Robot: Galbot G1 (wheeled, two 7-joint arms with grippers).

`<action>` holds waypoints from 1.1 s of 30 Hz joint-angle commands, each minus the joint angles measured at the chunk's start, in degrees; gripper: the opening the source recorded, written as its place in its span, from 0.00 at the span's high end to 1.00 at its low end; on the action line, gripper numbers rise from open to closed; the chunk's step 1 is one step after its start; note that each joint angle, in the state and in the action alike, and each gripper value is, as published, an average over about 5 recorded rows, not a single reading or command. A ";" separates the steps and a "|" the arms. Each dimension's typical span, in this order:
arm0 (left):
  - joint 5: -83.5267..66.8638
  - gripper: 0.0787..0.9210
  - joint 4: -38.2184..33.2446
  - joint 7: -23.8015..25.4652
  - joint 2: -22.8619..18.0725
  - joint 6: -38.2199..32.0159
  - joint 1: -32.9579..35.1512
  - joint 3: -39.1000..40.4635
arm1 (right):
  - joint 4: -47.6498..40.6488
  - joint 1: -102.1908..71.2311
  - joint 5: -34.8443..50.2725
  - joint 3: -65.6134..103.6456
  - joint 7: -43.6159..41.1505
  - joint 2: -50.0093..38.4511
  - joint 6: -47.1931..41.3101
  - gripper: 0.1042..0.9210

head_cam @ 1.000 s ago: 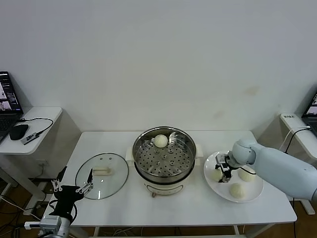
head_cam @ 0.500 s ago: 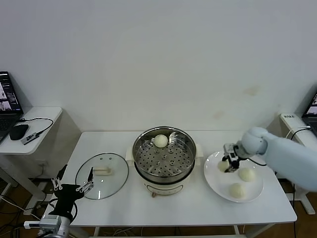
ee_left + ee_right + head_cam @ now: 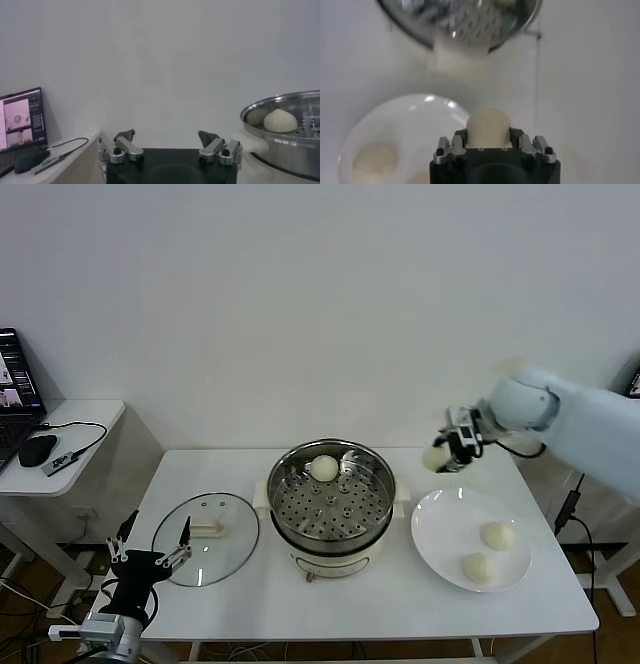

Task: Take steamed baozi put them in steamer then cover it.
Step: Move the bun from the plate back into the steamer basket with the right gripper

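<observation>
The right gripper (image 3: 449,453) is clamped on one baozi (image 3: 436,457), which sits pinched between its jaws in the air, with the white plate (image 3: 446,534) below and the steamer (image 3: 330,506) off to the jaws' side. Two more baozi (image 3: 497,535) lie on that plate beneath the jaws, and a fourth bun (image 3: 324,468) rests on the steamer's perforated tray. The left gripper (image 3: 148,561) hangs at the table's (image 3: 380,599) front corner with jaws spread wide and empty, the cover (image 3: 206,537) flat on the table just beyond them.
</observation>
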 commanded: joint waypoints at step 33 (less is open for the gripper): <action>-0.36 0.12 -0.05 0.09 -0.51 -0.09 0.68 -3.05 | -18.88 -10.63 11.83 -2.56 13.13 39.00 -14.21 0.45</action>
